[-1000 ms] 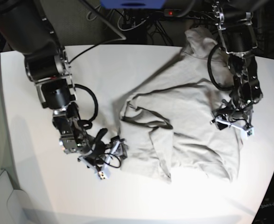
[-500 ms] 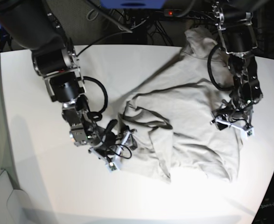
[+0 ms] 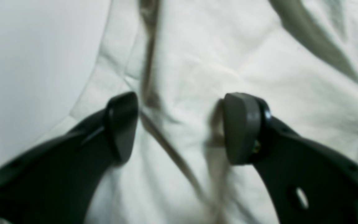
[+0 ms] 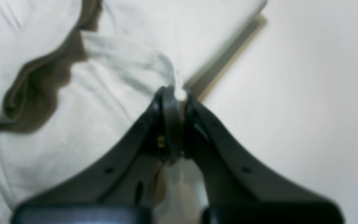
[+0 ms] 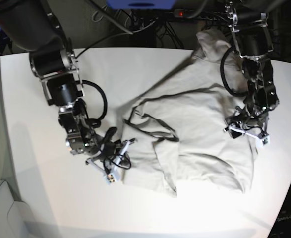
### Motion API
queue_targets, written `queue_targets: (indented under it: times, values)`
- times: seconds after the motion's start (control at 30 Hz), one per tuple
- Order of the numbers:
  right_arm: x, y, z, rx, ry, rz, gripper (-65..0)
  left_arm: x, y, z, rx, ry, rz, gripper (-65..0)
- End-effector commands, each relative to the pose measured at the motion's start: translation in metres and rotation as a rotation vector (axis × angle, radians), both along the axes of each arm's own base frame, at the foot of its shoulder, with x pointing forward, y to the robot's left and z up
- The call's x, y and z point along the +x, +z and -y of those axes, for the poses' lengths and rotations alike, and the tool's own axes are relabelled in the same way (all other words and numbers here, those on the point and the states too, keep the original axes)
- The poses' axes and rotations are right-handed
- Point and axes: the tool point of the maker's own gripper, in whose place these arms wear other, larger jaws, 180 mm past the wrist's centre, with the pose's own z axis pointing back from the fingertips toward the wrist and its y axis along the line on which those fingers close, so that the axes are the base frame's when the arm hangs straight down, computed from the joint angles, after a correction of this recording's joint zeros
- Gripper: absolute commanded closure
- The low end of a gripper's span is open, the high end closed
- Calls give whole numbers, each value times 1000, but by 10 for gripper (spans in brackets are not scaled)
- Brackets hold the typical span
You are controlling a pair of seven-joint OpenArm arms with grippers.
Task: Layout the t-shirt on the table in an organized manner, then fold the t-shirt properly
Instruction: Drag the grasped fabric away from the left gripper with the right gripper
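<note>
right tool: pressed together, pinching the t-shirt edge on its side
step: layout, not folding; shirt crumpled mid-bench, one end trailing off the far edge
next: probably draw that edge outward, low, to flatten
left tool: spread, over fabric, gripping nothing
in the way: overlapped folds mid-shirt
far: cables behind bench

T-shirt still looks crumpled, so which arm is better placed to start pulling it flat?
The right. The right gripper is shut on the t-shirt at its edge, beside bare table. The left gripper hovers open over the cloth, holding nothing.
</note>
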Motion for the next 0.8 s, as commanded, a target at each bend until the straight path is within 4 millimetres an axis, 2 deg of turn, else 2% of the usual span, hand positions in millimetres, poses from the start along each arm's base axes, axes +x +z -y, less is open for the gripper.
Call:
queue_targets:
  times: [0.0,0.13,0.23,0.37,0.5,0.6,0.7,0.77]
  values:
    - [20,36,4,49,-14,99,0,-7,-7,2,-17,0,-51,-422]
    - [28,72,49,112,-146,206,0,-11,-11,3,-15,-1,-61,-422]
    - [27,88,107,122,-285,242,0,-19,-18,3,-17,0,-80,-422]
    - [9,95,185,122,-472,240,0,-24,-29,5,-33,3,-113,-423]
    - [-30,96,262,113,-668,230,0,-19,-30,6,-44,4,-116,-423]
    - [-79,85,310,90,-817,155,0,-18,-30,7,-48,5,-113,-423]
    - [-128,62,325,66,-902,38,0,-14,-26,7,-49,5,-103,-423]
    - [-154,48,322,36,-914,-27,0,-11,-25,7,-49,5,-99,-423]
